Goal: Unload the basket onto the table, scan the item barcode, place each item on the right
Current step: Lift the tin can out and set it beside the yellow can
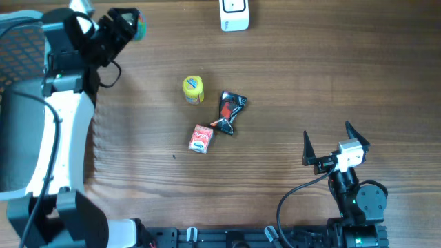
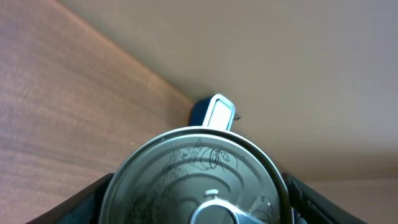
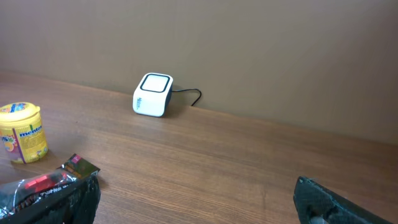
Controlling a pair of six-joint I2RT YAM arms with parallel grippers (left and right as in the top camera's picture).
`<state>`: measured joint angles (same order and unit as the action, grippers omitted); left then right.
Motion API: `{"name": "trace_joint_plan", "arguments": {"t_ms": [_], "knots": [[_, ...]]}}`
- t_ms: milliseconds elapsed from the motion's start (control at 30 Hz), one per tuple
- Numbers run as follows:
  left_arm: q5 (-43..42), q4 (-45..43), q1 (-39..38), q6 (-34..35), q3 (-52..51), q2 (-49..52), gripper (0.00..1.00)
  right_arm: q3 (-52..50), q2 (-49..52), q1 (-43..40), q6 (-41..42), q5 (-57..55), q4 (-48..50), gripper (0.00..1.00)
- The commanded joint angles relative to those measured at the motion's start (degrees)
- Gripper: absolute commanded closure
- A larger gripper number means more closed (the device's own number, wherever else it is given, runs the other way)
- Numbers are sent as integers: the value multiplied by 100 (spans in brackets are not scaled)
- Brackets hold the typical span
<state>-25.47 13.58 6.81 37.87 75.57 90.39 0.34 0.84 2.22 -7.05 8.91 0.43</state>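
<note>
My left gripper (image 1: 126, 26) hovers over the table's far left corner, shut on a round can (image 2: 193, 177). The can's silver pull-tab lid fills the left wrist view, and a dark finger (image 2: 81, 202) presses against each side. From overhead only a colourful edge of the can (image 1: 140, 25) shows. The white barcode scanner (image 1: 234, 15) (image 2: 219, 113) (image 3: 152, 95) stands at the far edge, to the right of the can. Near the front right, my right gripper (image 1: 326, 132) (image 3: 199, 211) is open with nothing in it.
A yellow tub (image 1: 193, 89) (image 3: 22, 134), a black and red packet (image 1: 231, 110) (image 3: 46, 183) and a small red box (image 1: 201, 138) lie mid-table. A grey plastic basket stands at the left edge, behind the left arm.
</note>
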Motion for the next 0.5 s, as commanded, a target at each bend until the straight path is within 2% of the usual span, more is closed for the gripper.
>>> {"name": "trace_joint_plan", "arguments": {"t_ms": [0,300,467], "knots": [[98,116,-136,-166,-13,389,21,-4,-26,7,107,-42,15,0],[286,562,-286,-304,-33,1117,21,-4,-26,7,105,-42,15,0],[979,841,-334,-494,-42,1145,21,-4,-26,7,105,-42,15,0]]}}
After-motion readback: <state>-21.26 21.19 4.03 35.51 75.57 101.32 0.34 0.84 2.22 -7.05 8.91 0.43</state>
